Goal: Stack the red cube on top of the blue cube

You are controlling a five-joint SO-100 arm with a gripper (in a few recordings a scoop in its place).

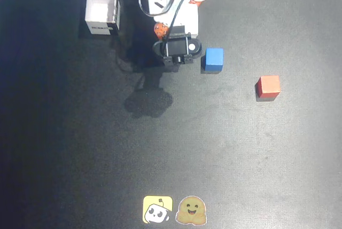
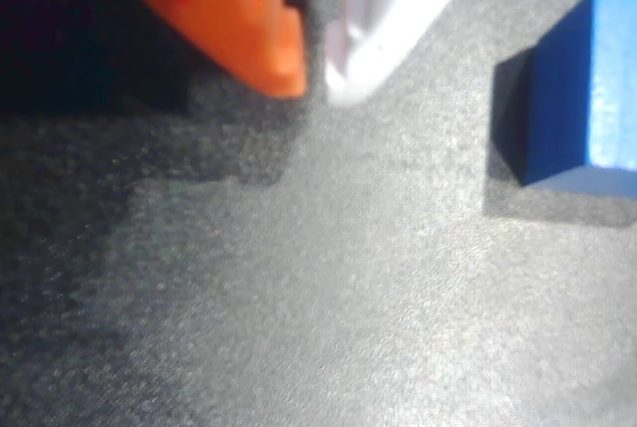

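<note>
Two cubes lie on the black table [image 1: 64, 149], apart from each other. Going from the left in the overhead view, a white open box [image 1: 102, 11] stands at the far left side. Next to its right is the arm [image 1: 173, 10], folded near its base. The claw [image 2: 314, 84] points down at the table; in the wrist view its orange finger [image 2: 249, 19] and white finger [image 2: 383, 24] nearly meet at the tips, so it is clenched and grasps nothing. Just right of the arm rests the blue cube [image 1: 214, 59], at the right edge in the wrist view [image 2: 582, 99]. Further right and a little nearer sits the red cube [image 1: 268, 86]. Two stickers [image 1: 175, 210] are at the near edge.
</note>
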